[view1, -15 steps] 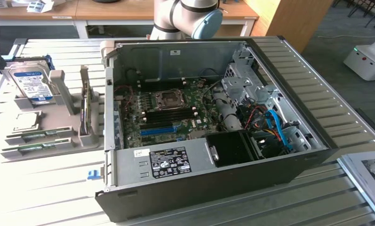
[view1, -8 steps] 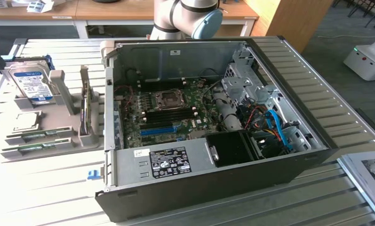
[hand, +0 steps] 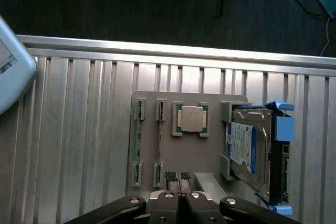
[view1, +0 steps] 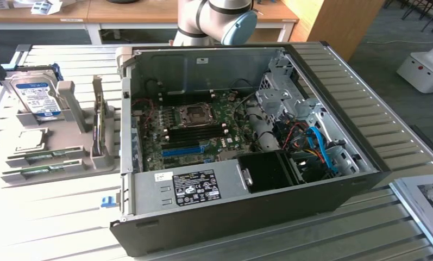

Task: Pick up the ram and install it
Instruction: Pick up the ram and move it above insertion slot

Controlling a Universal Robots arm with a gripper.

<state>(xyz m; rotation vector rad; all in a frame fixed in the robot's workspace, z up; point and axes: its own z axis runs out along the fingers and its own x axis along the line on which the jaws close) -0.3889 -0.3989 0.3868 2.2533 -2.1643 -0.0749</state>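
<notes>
Two flat green ram sticks (hand: 138,145) beside the square silver chip (hand: 190,118); we judge them light, brittle, best edge-gripped; black claw (hand: 177,179) closed, empty.

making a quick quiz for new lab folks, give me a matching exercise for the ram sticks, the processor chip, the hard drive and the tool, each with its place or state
Things:
1. ram sticks
2. processor chip
3. hard drive
4. tool

Places and states:
a. stands on edge, with a blue frame around it
b. shut, holding nothing
c. square and silver, lying flat in the grey holder
d. two, long and green, lying side by side in the holder

Pairs: 1-d, 2-c, 3-a, 4-b
</notes>
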